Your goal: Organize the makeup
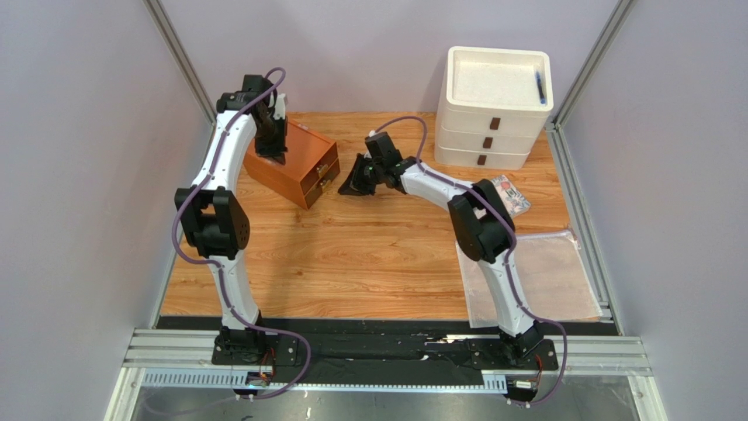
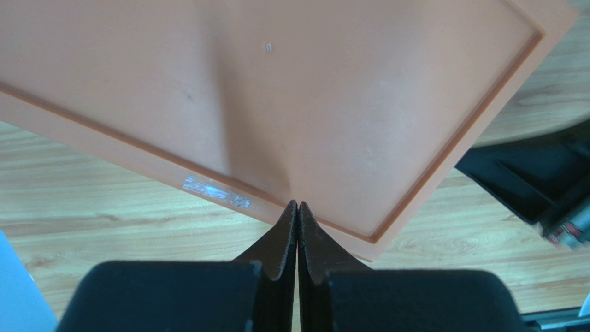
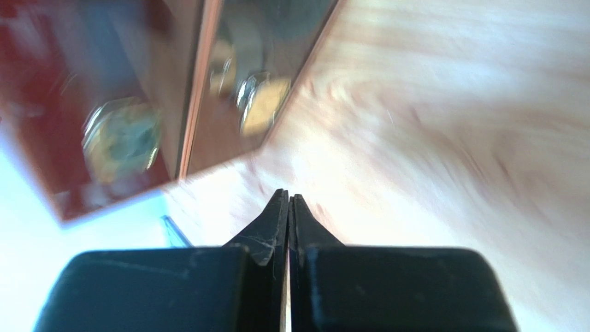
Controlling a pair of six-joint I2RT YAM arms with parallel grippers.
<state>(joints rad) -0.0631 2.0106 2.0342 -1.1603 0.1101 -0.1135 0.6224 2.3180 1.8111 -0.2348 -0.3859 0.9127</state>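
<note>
Left pincer (image 2: 297,205) over the wooden box (image 1: 303,153) and right pincer (image 3: 288,196) at its drawers (image 1: 323,175) are pinched together, empty. No makeup shows; I'd take light, slick pieces mid-body.

Orange-brown drawer box (image 1: 303,171), white stacked drawers (image 1: 492,110), pale wood-grain tabletop (image 1: 351,254), black left claw (image 2: 298,205) and right claw (image 3: 288,197)

Smooth wooden box (image 1: 291,164); wood-grain table (image 1: 369,254); clear plastic bag (image 1: 553,276).

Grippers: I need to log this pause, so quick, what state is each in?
Left gripper: closed, holding nothing, above the box.
Right gripper: closed, holding nothing.
</note>
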